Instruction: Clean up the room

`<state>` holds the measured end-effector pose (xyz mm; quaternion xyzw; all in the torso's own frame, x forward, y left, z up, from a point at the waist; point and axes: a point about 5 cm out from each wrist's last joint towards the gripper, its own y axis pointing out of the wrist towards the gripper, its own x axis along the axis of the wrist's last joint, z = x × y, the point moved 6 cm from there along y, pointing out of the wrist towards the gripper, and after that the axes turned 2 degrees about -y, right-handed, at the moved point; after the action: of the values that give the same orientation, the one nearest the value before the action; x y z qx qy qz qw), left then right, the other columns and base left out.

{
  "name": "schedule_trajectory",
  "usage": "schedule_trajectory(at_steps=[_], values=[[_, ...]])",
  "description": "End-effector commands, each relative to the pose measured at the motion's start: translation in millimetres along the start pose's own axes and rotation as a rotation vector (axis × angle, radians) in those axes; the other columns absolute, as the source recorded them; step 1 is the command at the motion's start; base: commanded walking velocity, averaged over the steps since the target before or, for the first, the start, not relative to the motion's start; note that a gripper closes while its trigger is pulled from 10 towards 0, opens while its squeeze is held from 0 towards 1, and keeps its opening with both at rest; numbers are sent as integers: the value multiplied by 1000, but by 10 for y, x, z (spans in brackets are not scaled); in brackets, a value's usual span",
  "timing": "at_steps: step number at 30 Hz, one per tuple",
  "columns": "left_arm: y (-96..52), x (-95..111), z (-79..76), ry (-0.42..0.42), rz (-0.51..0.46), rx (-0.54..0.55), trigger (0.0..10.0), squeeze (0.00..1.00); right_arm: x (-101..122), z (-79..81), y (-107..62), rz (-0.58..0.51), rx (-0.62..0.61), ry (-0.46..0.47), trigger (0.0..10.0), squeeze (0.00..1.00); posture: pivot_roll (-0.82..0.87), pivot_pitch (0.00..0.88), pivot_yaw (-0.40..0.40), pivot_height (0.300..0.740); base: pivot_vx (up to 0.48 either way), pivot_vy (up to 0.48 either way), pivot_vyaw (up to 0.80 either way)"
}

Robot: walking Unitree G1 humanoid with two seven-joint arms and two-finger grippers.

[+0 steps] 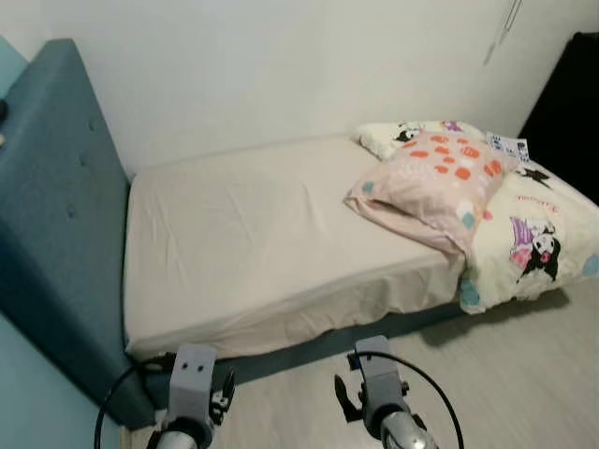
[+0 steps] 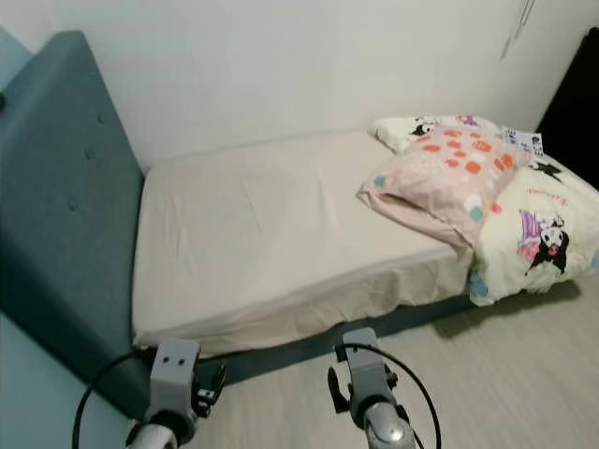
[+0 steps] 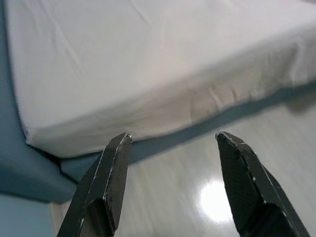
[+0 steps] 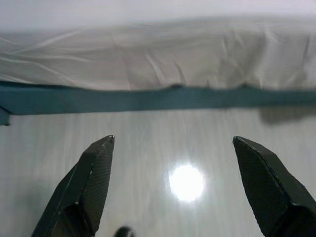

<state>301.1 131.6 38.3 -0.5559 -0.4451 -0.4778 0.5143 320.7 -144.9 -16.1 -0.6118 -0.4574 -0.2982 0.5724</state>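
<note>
A bed (image 1: 253, 243) with a beige sheet and a teal frame stands before me. On its right end lies a pink pillow (image 1: 440, 182) with orange spots, on top of a cream cartoon-print quilt (image 1: 538, 238) that hangs over the bed's edge. A second cartoon-print pillow (image 1: 398, 137) lies against the wall. My left gripper (image 3: 173, 138) is open above the floor beside the bed's near corner, with nothing between its fingers. My right gripper (image 4: 173, 140) is open too, pointing at the bed's side and the floor.
A tall teal padded headboard (image 1: 56, 215) rises at the left. The white wall (image 1: 281, 65) runs behind the bed. A dark piece of furniture (image 1: 566, 112) stands at the far right. Pale wood floor (image 1: 505, 374) lies between me and the bed.
</note>
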Motion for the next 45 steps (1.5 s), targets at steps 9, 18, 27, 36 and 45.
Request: schedule_trajectory(at_steps=[9,18,27,36,45], values=[[-41,-64,110,-6,18,31,10000,0,7,104,8,-2,25,17,10000,0,-18,132,-23,740,320,0,0],[-51,-69,124,-5,21,35,10000,0,7,114,9,-2,29,17,10000,0,-17,134,-22,740,289,0,0],[-53,-71,134,-5,22,39,10000,0,29,144,14,-9,45,-11,10000,0,-17,136,-24,740,259,0,0],[-55,-75,144,-2,24,43,10000,0,25,184,13,-9,60,1,10000,0,-15,133,-26,740,27,0,519],[-47,-59,175,6,16,61,10000,0,22,192,12,-9,68,-13,10000,0,-16,129,-25,740,0,0,0]])
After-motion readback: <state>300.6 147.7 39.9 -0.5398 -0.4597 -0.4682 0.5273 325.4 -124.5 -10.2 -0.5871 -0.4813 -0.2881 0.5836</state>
